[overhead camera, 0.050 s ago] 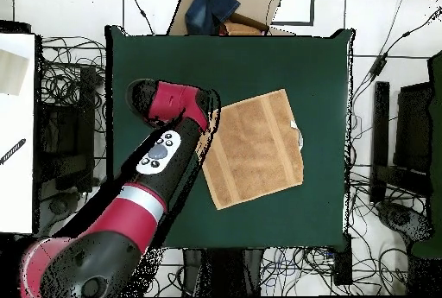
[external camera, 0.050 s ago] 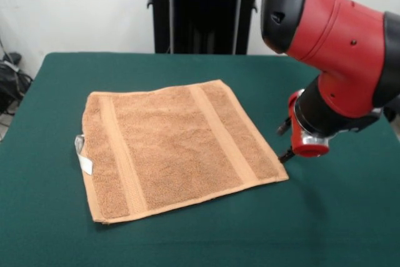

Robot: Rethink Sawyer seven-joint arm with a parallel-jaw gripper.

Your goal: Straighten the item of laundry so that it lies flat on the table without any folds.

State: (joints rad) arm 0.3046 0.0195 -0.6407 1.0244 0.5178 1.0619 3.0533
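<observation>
An orange-tan terry towel (external camera, 0.050 s ago: 175, 148) lay spread open on the dark green table (external camera, 0.050 s ago: 337, 217), left of centre in the front view, with its four corners showing and no fold visible across its surface. Two paler woven bands (external camera, 0.050 s ago: 226, 130) ran across the cloth, one near its left edge and one right of its middle. A white loop tag (external camera, 0.050 s ago: 83, 156) stuck out from the towel's left edge, resting on the felt.

The red and black arm (external camera, 0.050 s ago: 331, 35) came down from the upper right of the frame. Its wrist ended in a red collar just to the right of the towel's lower right corner, and the gripper (external camera, 0.050 s ago: 286, 153) showed as two dark fingers, spread apart, near that corner. Whether the tips touched the cloth or the table could not be told, but the pincer stood open.

From overhead, the towel (overhead camera, 0.050 s ago: 255, 149) sat a little right of the table's (overhead camera, 0.050 s ago: 319, 70) centre, turned slightly askew to the table's edges, with the tag (overhead camera, 0.050 s ago: 298, 136) on its right side. The arm (overhead camera, 0.050 s ago: 147, 191) reached in from the lower left of the frame, its red end covering the towel's left edge and hiding the gripper from that view. Cables (overhead camera, 0.050 s ago: 60, 87) lay tangled on the floor around the table.
</observation>
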